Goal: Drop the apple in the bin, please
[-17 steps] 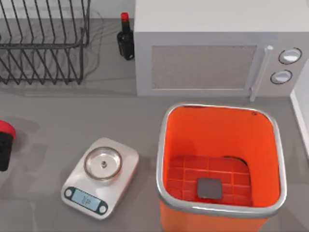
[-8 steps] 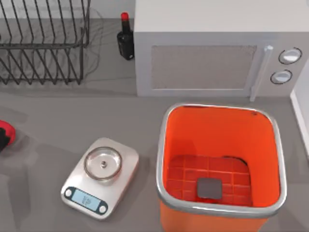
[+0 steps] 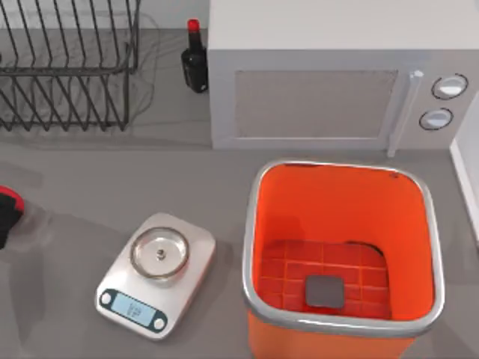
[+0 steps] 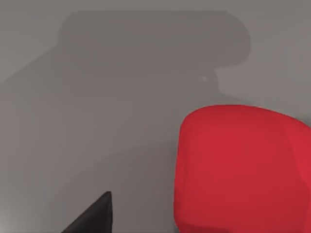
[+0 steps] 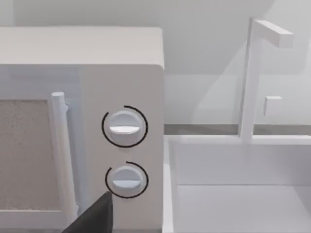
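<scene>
Caught the left gripper right at the top view's left edge, low over the worktop. Found the apple just beside it, close up in the left wrist view, with bare grey surface all around. Could not tell whether that gripper was clenched on the fruit, merely touching it, or released. Could not tell either whether the fruit was resting on the worktop or lifted off it.

Judged the step in hand to be securing the apple for the carry. Needed a centred hold across the widest part, firm enough that a smooth round fruit would not roll out. Needed a clean lift next, high enough to pass the scale, which lay between this gripper and the bin. Placed the bin well away from the gripper, towards the top view's right, mouth open upward. Called for a release well inside the silver rim, not over its edge.

Saw no long axis on the apple, being rounded. Made out no stem, so could not tell which way it pointed.

Left the right gripper parked, facing the microwave knobs, grip impossible to tell.
</scene>
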Motion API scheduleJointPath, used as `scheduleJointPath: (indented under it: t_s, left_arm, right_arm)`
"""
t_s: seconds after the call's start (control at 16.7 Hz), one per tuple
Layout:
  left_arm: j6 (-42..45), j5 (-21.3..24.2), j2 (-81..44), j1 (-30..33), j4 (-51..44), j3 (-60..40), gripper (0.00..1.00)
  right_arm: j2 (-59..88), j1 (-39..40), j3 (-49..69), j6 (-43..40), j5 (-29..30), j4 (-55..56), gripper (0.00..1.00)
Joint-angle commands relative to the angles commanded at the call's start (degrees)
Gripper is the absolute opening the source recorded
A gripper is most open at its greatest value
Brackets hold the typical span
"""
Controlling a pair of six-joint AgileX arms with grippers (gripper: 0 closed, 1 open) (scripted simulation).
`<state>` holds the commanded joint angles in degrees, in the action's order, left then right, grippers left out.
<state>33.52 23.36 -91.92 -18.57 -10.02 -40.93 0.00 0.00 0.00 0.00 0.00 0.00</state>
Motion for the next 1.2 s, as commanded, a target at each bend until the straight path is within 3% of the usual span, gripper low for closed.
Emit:
scheduleJointPath:
  t_s: [0.3,0.6,1.2]
  left_arm:
    - [-3.17,-1.66,-10.89,3.56,11.55,-0.70,1.00]
    - [-3.66,-1.92,-12.02,4.11,12.71,-0.74,1.00]
    - [-3.66,-1.92,-12.02,4.11,12.71,-0.74,0.25]
  right_arm:
    - [0.00,0.00,0.00,0.00,0.00,0.00,1.00]
    - [0.00,0.00,0.00,0.00,0.00,0.00,1.00]
    - [0.00,0.00,0.00,0.00,0.00,0.00,1.00]
